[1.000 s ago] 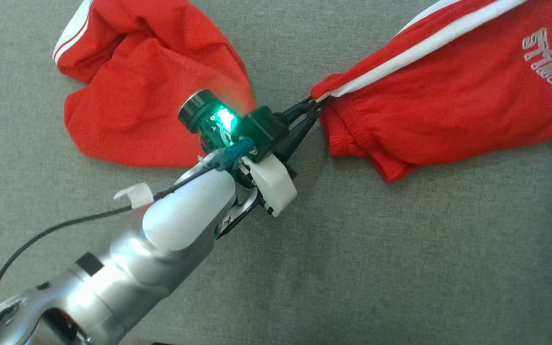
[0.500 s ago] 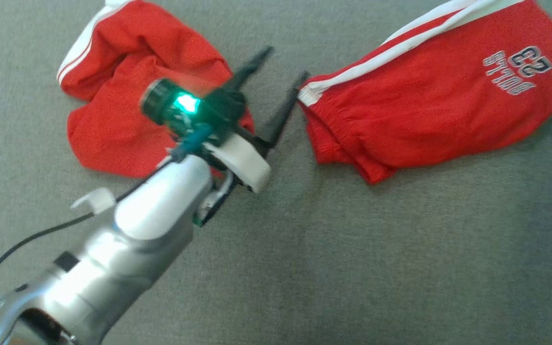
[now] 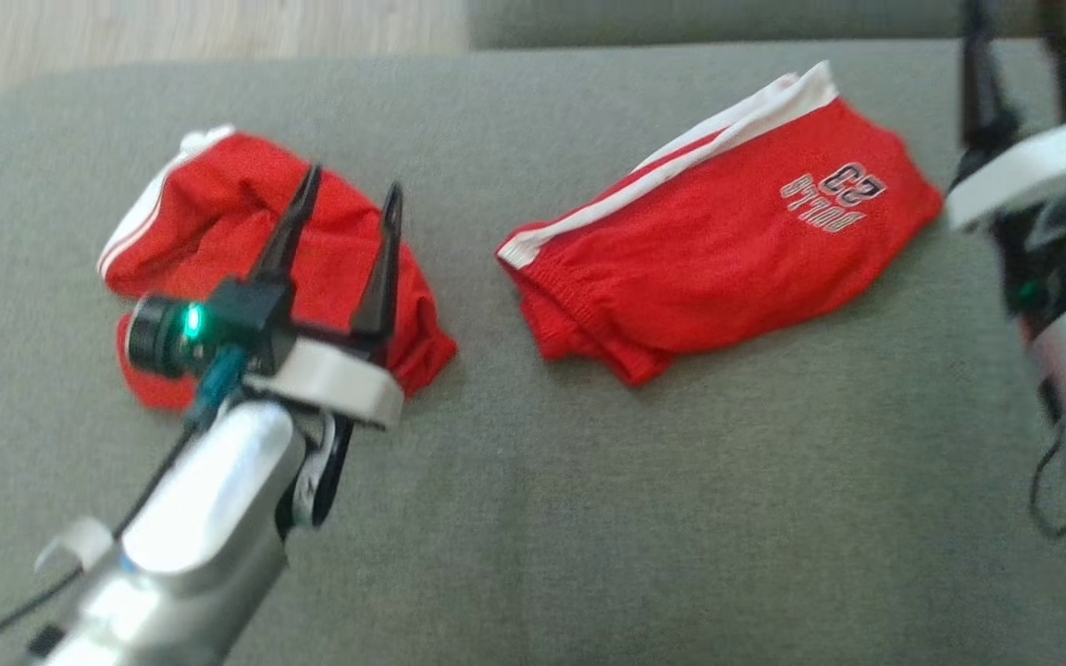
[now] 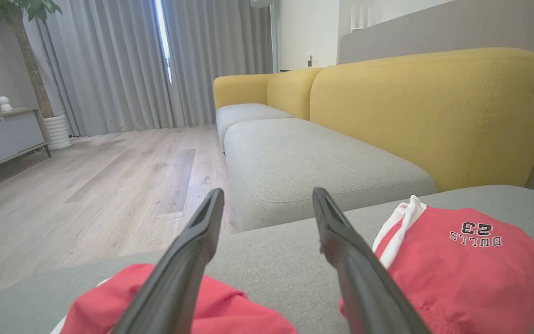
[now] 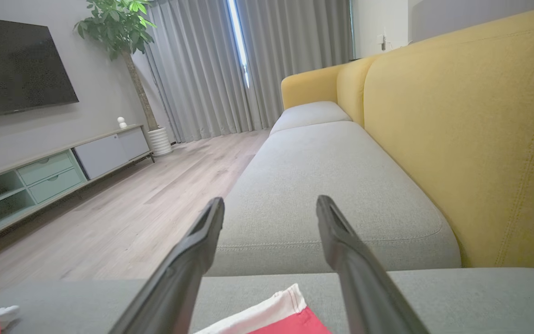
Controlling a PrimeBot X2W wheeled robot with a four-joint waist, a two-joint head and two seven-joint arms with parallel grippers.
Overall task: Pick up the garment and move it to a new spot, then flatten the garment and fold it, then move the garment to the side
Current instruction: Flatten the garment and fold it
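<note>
while both grippers hang clear of the cloth, the red folded garment with a white side stripe and a "bulls 23" print (image 3: 718,250) lies flat on the grey fabric sofa cushion (image 3: 588,518). it sits right of the cushion's middle, toward its far edge, and nothing touches it. the left gripper (image 3: 353,180) hovers with its two long dark fingers (image 3: 383,259) spread wide above a second, crumpled red garment with white trim (image 3: 218,213), which sits near the cushion's far left corner. the right gripper (image 5: 270,200) is spread just as wide and holds nothing, up by the cushion's right edge beside the folded garment.

the fold looks done, so what is left is probably the move to the side. the risk is in that lift: a pinch that catches only the top layer would let the fold fall open, and a drag across the rough fabric could bunch it. the two red pieces look alike, so closing on the crumpled one below the left fingers would carry off the wrong thing.
</note>
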